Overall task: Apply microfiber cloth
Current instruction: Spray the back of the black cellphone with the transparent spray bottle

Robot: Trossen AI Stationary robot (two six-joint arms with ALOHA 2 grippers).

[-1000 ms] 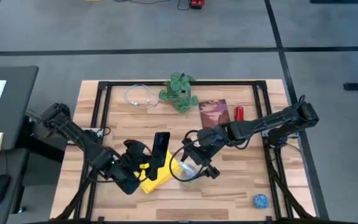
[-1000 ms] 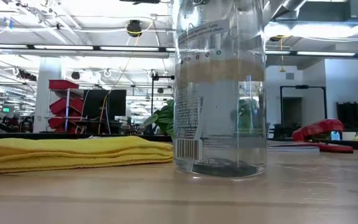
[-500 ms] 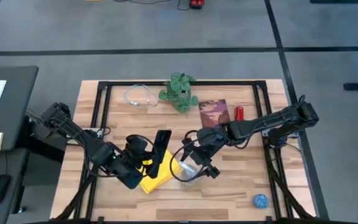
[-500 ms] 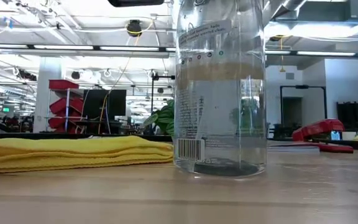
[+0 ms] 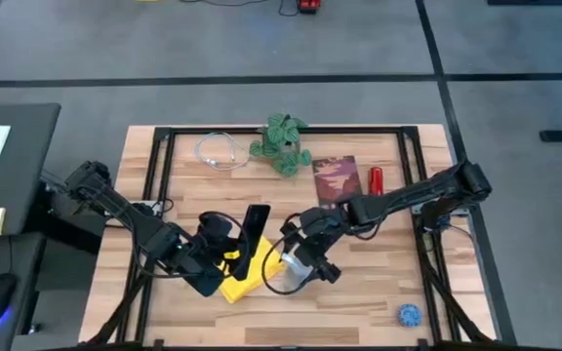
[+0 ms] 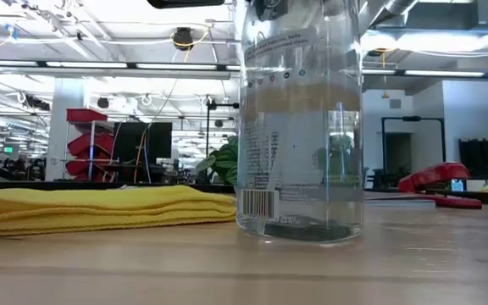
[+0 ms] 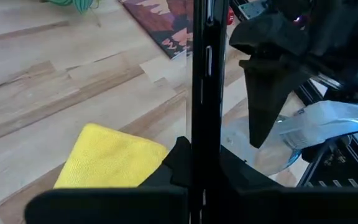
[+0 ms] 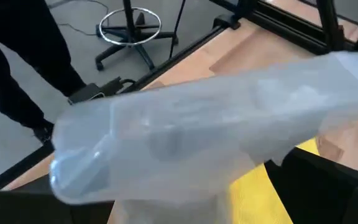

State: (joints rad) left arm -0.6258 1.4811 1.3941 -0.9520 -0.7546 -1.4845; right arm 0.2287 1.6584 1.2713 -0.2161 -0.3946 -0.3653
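The wooden table [image 5: 359,283] carries everything; its black frame [image 5: 160,166] runs along the edges. The left arm reaches in over the near left part, and the left gripper [image 5: 230,250] has its fingers closed on the edge of a black phone [image 5: 253,237], which stands clear of the table surface, on edge in the left wrist view. The microfiber cloth [image 5: 245,276] lies flat on the table just under and beside that gripper, between it and the right gripper [image 5: 305,258]; in the low view it shows as a thick yellow fold [image 6: 91,207] resting on the wood. The right gripper is clamped around a clear plastic bottle [image 5: 296,265], just to the right of the cloth; the bottle [image 6: 299,119] stands upright with its base on the table, close by the cloth's edge. Beyond the right gripper lie a patterned brown card [image 5: 337,178] and a small red object [image 5: 376,178]; beyond the left gripper lie a green plant [image 5: 281,143] and a coiled white cable [image 5: 219,151]. A small blue ball [image 5: 410,314] sits well apart, near the front right corner
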